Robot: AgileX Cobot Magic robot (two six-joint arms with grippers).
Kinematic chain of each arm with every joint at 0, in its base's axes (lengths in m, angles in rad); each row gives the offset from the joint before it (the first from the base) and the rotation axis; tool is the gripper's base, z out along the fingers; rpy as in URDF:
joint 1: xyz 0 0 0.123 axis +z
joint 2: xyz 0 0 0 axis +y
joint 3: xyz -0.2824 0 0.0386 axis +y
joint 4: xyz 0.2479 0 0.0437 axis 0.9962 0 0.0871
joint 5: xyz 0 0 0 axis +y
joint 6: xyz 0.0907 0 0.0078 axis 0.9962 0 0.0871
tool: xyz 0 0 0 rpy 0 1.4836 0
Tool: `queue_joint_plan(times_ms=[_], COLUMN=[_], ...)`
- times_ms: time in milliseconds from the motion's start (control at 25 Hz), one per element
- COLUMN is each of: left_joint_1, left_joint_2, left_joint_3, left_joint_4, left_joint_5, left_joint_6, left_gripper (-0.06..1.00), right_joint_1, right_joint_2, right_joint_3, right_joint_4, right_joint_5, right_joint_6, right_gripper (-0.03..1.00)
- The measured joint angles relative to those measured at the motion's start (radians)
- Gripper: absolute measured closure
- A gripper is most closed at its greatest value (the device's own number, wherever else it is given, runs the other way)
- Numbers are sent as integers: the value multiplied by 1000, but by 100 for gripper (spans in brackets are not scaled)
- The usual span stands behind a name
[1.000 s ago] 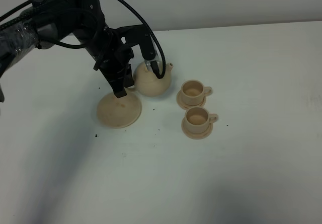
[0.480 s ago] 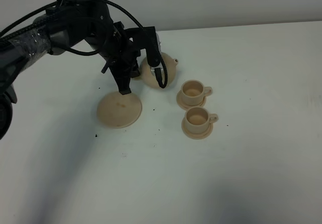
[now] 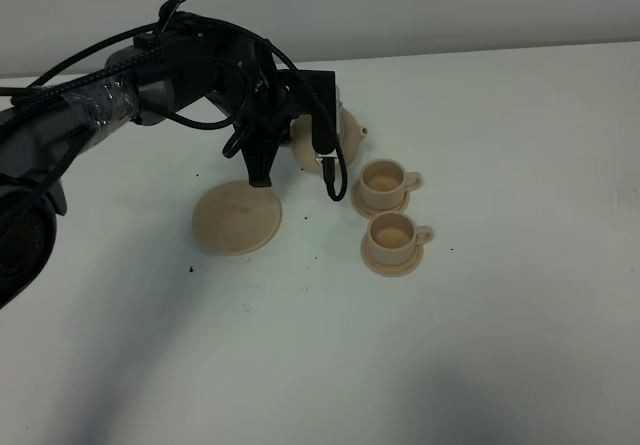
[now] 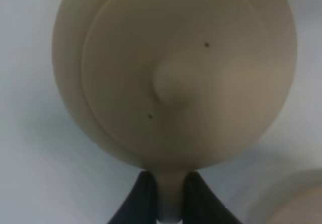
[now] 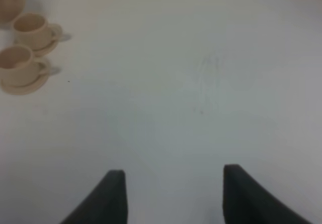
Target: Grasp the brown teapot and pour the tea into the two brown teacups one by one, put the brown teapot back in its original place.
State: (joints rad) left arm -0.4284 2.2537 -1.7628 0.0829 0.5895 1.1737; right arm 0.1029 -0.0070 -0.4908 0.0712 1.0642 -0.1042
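Two claws of mine, shown during the carry to the first pour.

**Change over the last second:** the teapot has left its spot just right of the plate and moved right and farther back. By my judgement it now hangs clear of the bench, with its spout close to the far cup, on that cup's far-left side. The plate lies bare at the left. The near cup stands just in front of the far one, and neither is touched.

**Meaning for the task:** the grasp and lift are done and the approach is nearly done, but no pour has begun. The spout is not yet over the far cup's mouth. The teapot looks roughly level, though my arm hides much of it in the high view.

**Left claw**: drawn tight together, its two dark fingers clamped on the teapot's loop handle, one on either side. The lid sits directly ahead in the wrist view.

**Right claw**: fingers wide apart, holding and touching nothing, over bare bench well apart from the cups.
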Motion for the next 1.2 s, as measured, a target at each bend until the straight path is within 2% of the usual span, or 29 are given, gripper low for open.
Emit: queue_joint_plan(times_ms=[200,800,1200], left_joint_1=[-17,-36,-47], left_joint_2=[0,0,0], left_joint_3=[0,0,0], left_joint_4=[68,84,199], left_joint_5=[-15,-48,-52], left_joint_6=[0,119,131], left_gripper=[79,79,79], right_joint_1=[0,0,0], right_joint_2=[0,0,0], right_joint_3=[0,0,0], right_joint_4=[0,1,1], right_joint_5=[0,0,0], right_joint_6=[0,0,0], right_gripper=[51,51,51])
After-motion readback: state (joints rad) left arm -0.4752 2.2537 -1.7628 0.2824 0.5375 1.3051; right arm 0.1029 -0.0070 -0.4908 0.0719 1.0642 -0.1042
